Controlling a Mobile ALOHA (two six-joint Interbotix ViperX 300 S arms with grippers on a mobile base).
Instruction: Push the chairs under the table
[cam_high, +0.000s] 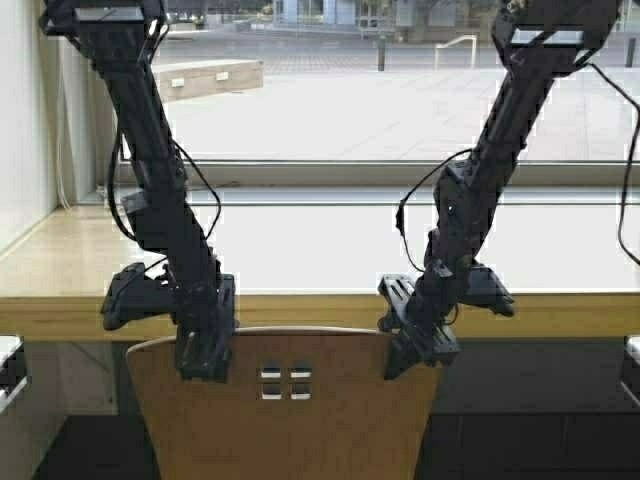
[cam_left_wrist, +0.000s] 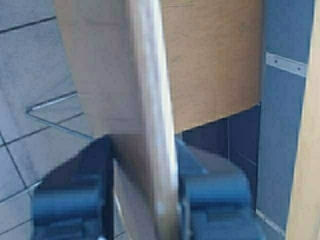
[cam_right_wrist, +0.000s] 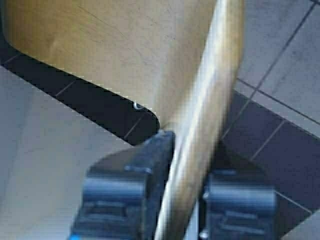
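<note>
One light tan plywood chair (cam_high: 300, 420) stands in front of me in the high view, its curved backrest with small square cutouts just below the table's yellowish front edge (cam_high: 320, 310). My left gripper (cam_high: 205, 355) is shut on the backrest's top rim near its left end. My right gripper (cam_high: 415, 350) is shut on the same rim near the right end. In the left wrist view the backrest edge (cam_left_wrist: 150, 125) runs between the two fingers (cam_left_wrist: 215, 195), and in the right wrist view the rim (cam_right_wrist: 205, 125) sits between both fingers (cam_right_wrist: 130, 190). The chair's seat is still out in front of the table.
The pale glossy table top (cam_high: 330, 245) runs along a big window. Grey tiled floor (cam_left_wrist: 30, 70) and a thin metal chair leg (cam_left_wrist: 50, 122) show below. A white object (cam_high: 10, 375) sits at the left edge, another (cam_high: 632, 350) at the right edge.
</note>
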